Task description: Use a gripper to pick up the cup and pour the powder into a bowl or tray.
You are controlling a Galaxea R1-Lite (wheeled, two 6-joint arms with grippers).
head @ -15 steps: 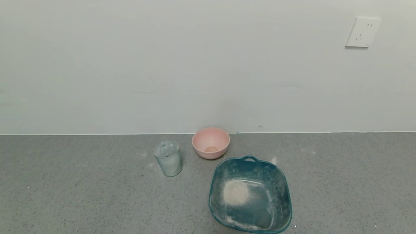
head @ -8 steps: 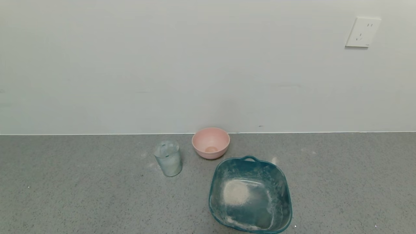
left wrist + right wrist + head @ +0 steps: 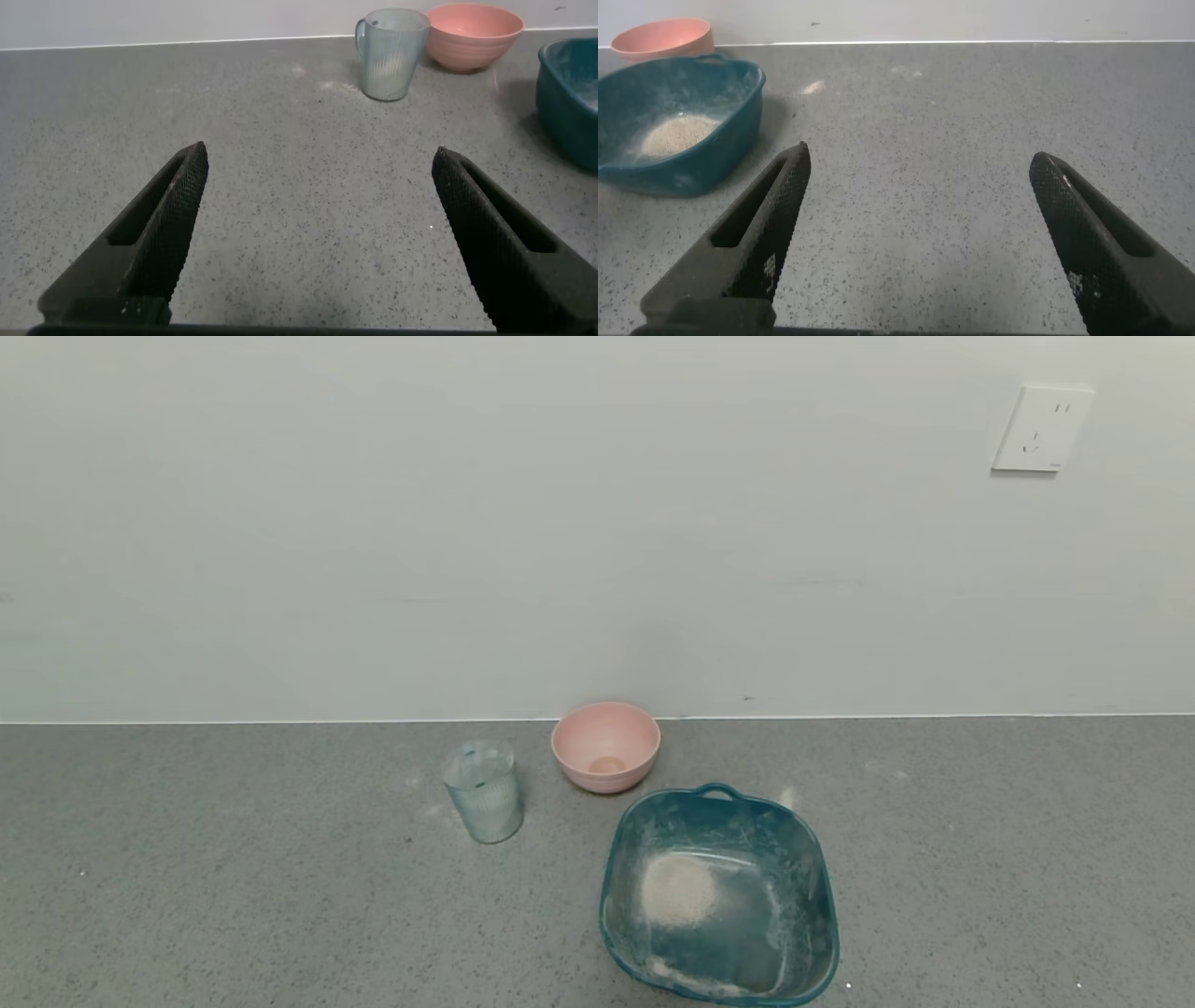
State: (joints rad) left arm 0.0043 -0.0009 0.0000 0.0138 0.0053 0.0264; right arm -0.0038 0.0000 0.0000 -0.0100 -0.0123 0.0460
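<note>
Jaws of both grippers stand wide apart, clamped on nothing: left gripper (image 3: 318, 233) well above bare counter on the near left, facing the cup from a distance; right gripper (image 3: 920, 233) well above bare counter on the near right, with the basin off to its left. Neither arm shows in the head view. Cup (image 3: 483, 791) (image 3: 387, 52): clear ribbed glass mug, upright on the counter left of centre, dusted whitish, well apart from both grippers; whether any powder lies inside cannot be told. Basin (image 3: 810, 859) (image 3: 738, 121) (image 3: 561, 103): teal-blue, rounded-square, opaque, walls streaked white, small loop handle on its far rim; it sits to the right of the cup and nearer the robot, apart from it. Powder (image 3: 678, 889) (image 3: 678, 135): pale beige pile on the basin floor, toward its left side, with a thin white trail along the near wall. Pink bowl (image 3: 606, 745) (image 3: 473, 35) (image 3: 663, 37): small, round, upright, just beyond the basin's handle and to the right of the cup, close to the wall, a small tan patch at its bottom. Counter (image 3: 233, 877): grey speckled stone, a few faint white smudges near the cup and beside the basin's far rim. Wall (image 3: 467, 523): plain pale surface behind the counter, bearing a white socket plate (image 3: 1042, 428) at upper right.
</note>
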